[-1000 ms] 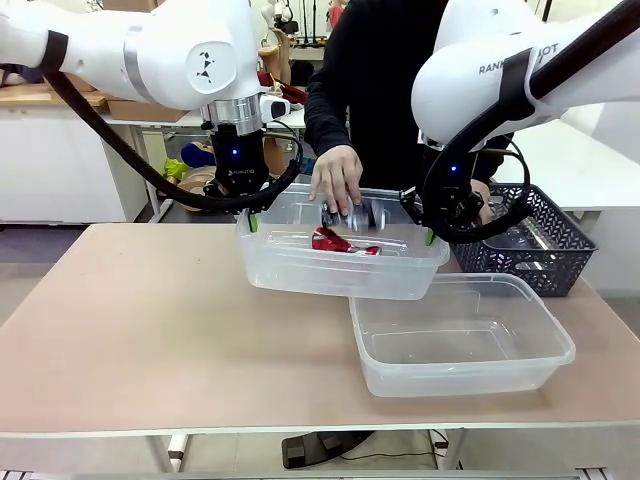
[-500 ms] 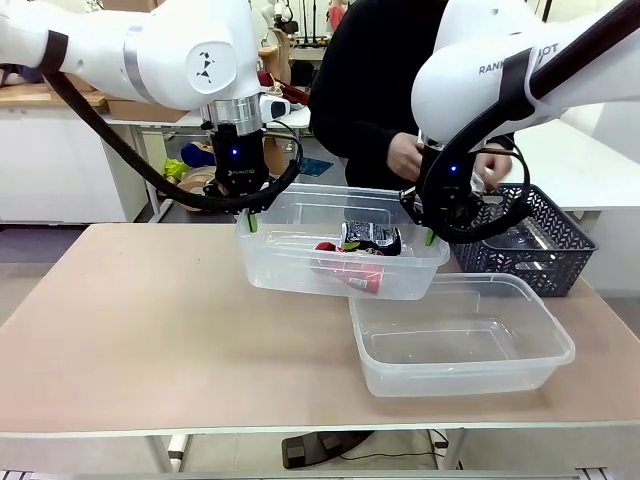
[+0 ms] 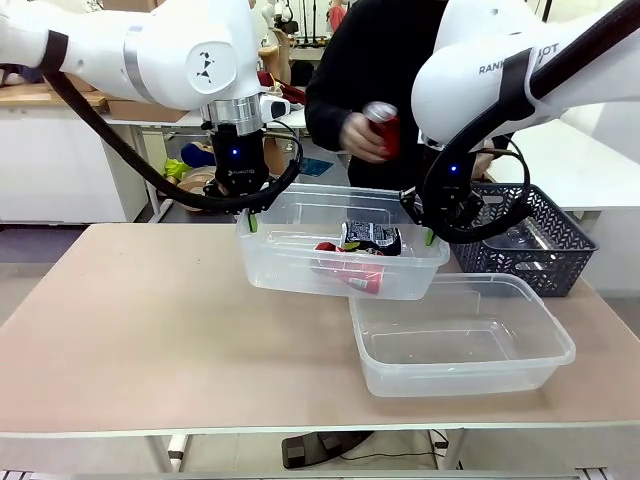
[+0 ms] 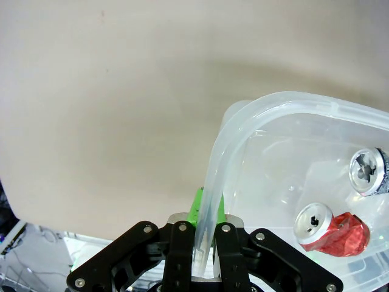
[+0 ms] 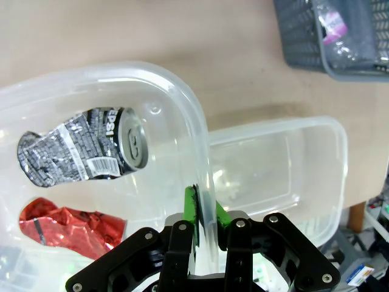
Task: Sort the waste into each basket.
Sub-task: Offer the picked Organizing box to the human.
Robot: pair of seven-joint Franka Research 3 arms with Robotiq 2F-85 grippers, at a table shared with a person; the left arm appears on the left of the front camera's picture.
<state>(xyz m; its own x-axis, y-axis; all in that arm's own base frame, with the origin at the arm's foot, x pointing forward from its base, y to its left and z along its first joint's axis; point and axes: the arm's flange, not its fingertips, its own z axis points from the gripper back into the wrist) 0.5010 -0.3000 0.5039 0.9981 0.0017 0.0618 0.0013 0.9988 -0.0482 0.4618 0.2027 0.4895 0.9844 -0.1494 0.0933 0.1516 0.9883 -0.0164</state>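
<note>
Both grippers hold one clear tub (image 3: 290, 265) a little above the table. My left gripper (image 3: 250, 220) is shut on the rim of its left end (image 4: 279, 103), my right gripper (image 3: 428, 236) on the rim of its right end (image 5: 152, 76). Inside lie a crushed silver and black can (image 3: 371, 236) (image 5: 85, 152) (image 4: 369, 172) and a crushed red can (image 3: 362, 280) (image 5: 73, 228) (image 4: 331, 224). A person's hand holds another red can (image 3: 383, 128) above the far side of the tub. A second clear tub (image 3: 465, 381) (image 5: 285, 176) sits on the table, with nothing visible inside it.
A dark lattice basket (image 3: 545, 245) (image 5: 304, 42) stands at the far right of the table with clear plastic bottles (image 5: 333, 27) inside. The person stands close behind the held tub. Bare tabletop (image 3: 150, 320) stretches to the left and front.
The person's hand left the silver can in the held tub, drew back toward the dark basket, and now holds a red can up above the tub. Both grippers stayed put.
</note>
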